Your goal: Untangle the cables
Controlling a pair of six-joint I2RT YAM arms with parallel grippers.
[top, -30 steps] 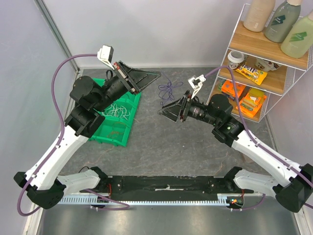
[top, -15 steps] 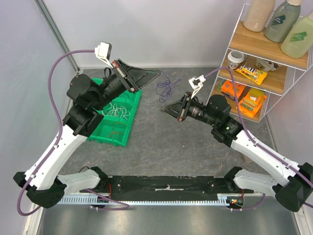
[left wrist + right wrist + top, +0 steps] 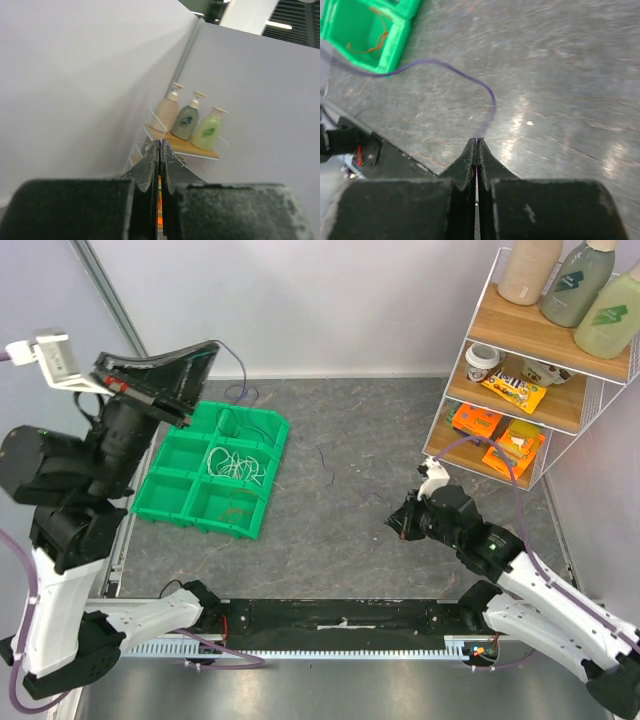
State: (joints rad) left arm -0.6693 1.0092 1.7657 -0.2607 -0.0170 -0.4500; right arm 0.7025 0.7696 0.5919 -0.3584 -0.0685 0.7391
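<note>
Two grippers work here, both with their fingers pressed together. There is one purple cable (image 3: 243,374), one small clump of white cables (image 3: 233,462), one red-orange cable (image 3: 236,506) and one dark cable (image 3: 226,420).

The left gripper (image 3: 212,346) is raised high above the far end of the single green bin (image 3: 225,527). The purple cable leaves its tip and drops toward the bin; its wrist view shows the jaws shut but no strand between them. The right gripper (image 3: 477,140) sits low over the table (image 3: 400,440), pinching the same purple cable at its fingertips. From there the strand curves away and runs off past the bin's corner.

The white clump, the red-orange cable and the dark cable each lie in a separate compartment of the bin, well apart from both grippers. One wire rack (image 3: 560,415) stands at the right, with three bottles (image 3: 578,285) on its top shelf.
</note>
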